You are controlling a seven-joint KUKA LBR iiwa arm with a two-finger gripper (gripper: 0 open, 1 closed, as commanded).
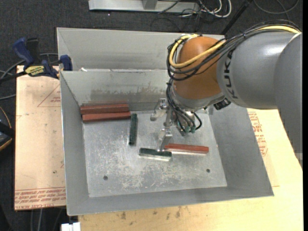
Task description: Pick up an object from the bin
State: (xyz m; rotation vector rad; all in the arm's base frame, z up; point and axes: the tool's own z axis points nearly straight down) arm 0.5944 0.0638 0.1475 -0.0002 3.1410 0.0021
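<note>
Robotics laboratory, test cell. A large grey industrial arm (269, 66) lettered KUKA, carrying an orange wrist cover (197, 69) and looped yellow cables (180, 44), is hanging over a grey sheet-metal bin (72, 129). Behind the bin, loose black and white cables (211, 4) are trailing across a dark carpeted floor (48, 8), and a flat grey metal stand foot (139, 3) is lying beside them.

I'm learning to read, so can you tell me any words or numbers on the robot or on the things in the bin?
"KUKA": dark letters running sideways on the grey arm.
The red-brown bars and dark green sticks in the bin have no writing that I can see.
</note>
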